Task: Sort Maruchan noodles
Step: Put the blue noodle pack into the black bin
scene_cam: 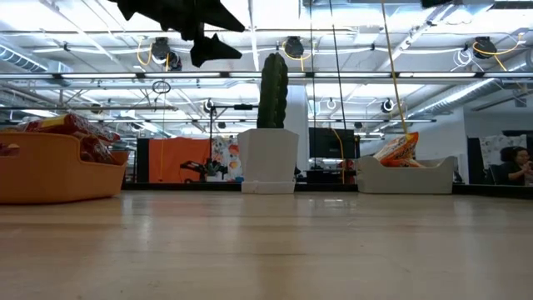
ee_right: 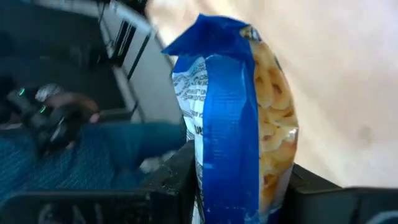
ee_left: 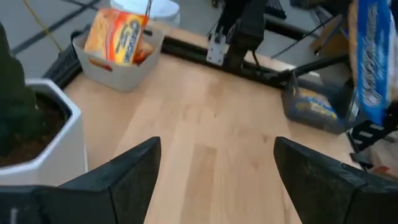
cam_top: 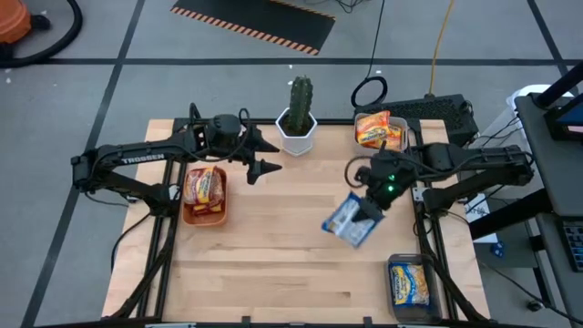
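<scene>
The blue Maruchan packet (cam_top: 351, 220) is glossy, with white print on one face and pale curled noodles showing through its clear side; in the right wrist view it (ee_right: 233, 118) stands on edge, pinched across its lower part. The right gripper (cam_top: 372, 211) is closed on it, fingers narrow against both faces, and holds it above the table's right half, nearer the middle than the right edge.

More packets are already binned: red-orange ones (cam_top: 204, 186) in the orange bin (cam_top: 204, 215) by the left edge, an orange-yellow one (cam_top: 373, 128) tilted in the grey bin (cam_top: 397, 138) at the far right corner, and a blue-and-yellow one (cam_top: 409, 284) in the clear bin (cam_top: 435, 290) at the near right corner.

The left gripper (cam_top: 265, 157) hangs above the table near the far edge, just beside the cactus pot — its fingers (ee_left: 118, 177) are spread wide and hold nothing.

The table (cam_top: 273, 255) is pale wood planking. A cactus (cam_top: 300, 96) in a white pot (cam_top: 296, 134) stands at the middle of the far edge. Beyond it the low view shows a lit workshop with ceiling rails, and a person (scene_cam: 516, 167) at the far right.
</scene>
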Tool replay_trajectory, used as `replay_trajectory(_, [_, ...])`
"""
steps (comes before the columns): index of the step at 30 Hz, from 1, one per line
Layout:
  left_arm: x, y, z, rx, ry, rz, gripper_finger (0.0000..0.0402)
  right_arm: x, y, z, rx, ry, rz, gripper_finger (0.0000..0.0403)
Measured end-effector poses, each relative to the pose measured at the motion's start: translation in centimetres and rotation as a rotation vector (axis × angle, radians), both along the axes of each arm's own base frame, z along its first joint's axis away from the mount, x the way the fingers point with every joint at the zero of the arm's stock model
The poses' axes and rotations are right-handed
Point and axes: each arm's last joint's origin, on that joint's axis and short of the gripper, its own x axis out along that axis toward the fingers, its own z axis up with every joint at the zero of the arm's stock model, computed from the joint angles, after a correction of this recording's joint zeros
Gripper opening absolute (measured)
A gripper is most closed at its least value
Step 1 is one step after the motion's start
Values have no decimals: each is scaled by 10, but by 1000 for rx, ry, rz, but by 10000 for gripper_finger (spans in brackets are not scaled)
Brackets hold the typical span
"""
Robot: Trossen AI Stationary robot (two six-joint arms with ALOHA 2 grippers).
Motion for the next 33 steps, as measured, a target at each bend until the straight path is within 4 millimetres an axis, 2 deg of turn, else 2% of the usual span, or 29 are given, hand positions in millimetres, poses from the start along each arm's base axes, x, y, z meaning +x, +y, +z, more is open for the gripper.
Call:
replay_trajectory(5, [1,0,-3,-62,20,26,317,-17,12,2,58,55,96,110])
replay_trajectory(14, [8,-21,2,-321,-18,69,317,-66,17,-2,-88,229,201,111])
replay_trajectory(19, [14,-37,8,-317,-87,145,317,-82,27,-5,-135,304,281,111])
replay_trajectory(27, [17,-61,9,-336,-117,289,317,-99,54,-6,-213,308,400,111])
replay_trajectory(33, [17,-85,11,-329,-154,324,317,-113,69,-7,-295,318,370,111])
